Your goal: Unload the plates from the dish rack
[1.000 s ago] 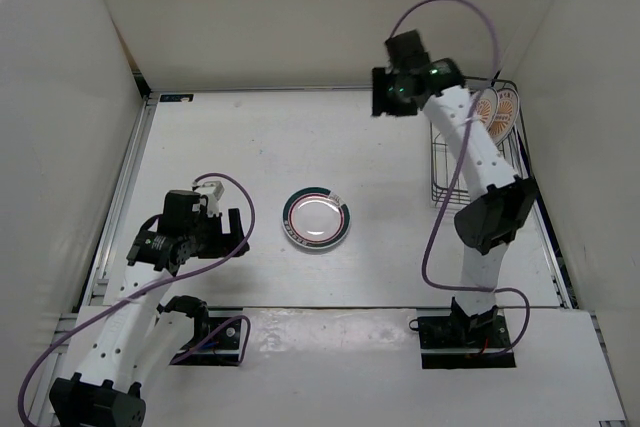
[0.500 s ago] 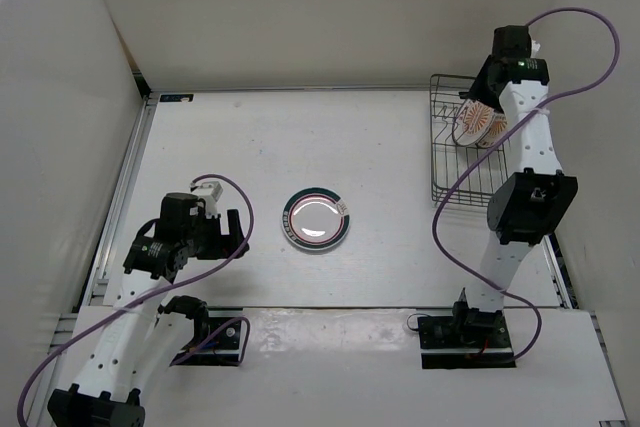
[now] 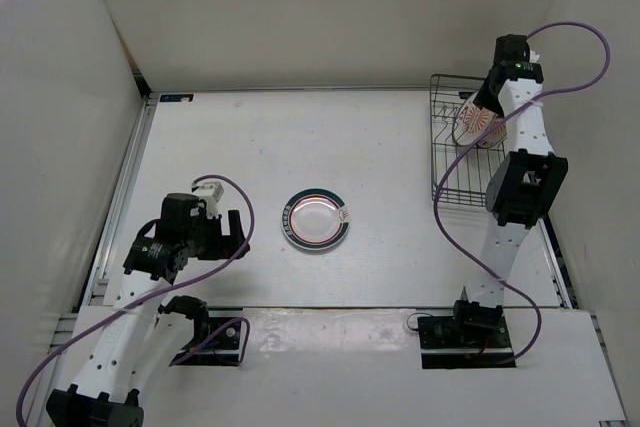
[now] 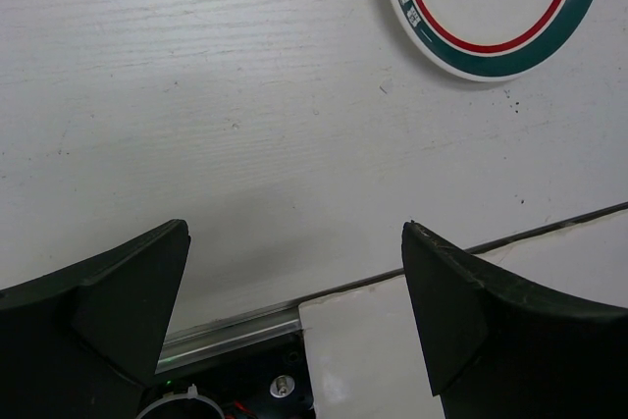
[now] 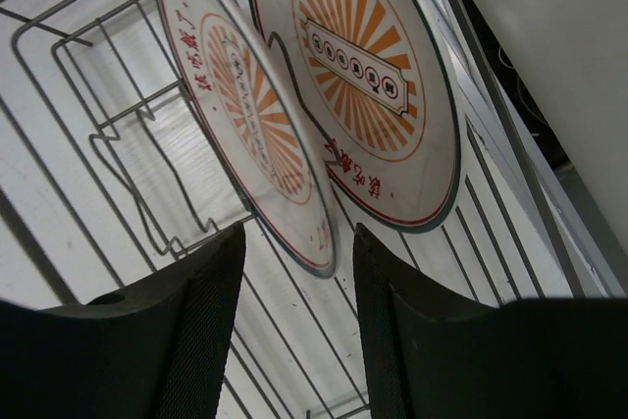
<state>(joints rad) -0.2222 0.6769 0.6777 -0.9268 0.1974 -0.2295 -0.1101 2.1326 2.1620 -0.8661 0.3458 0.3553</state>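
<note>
White worktop (image 3: 250, 147) carries the dish rack (image 3: 440, 162). Right gripper (image 5: 294, 272), jaws half-open, straddles the nearer sunburst plate (image 5: 245, 115) directly ahead, apparently not touching. Centre on its rim, clear of the second plate (image 5: 363, 76) beyond. Left gripper (image 4: 294, 282) is wide and empty.

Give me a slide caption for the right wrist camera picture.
Right gripper, jaws open, framing the nearer sunburst plate rim in the dish rack; second plate stands behind.
</note>
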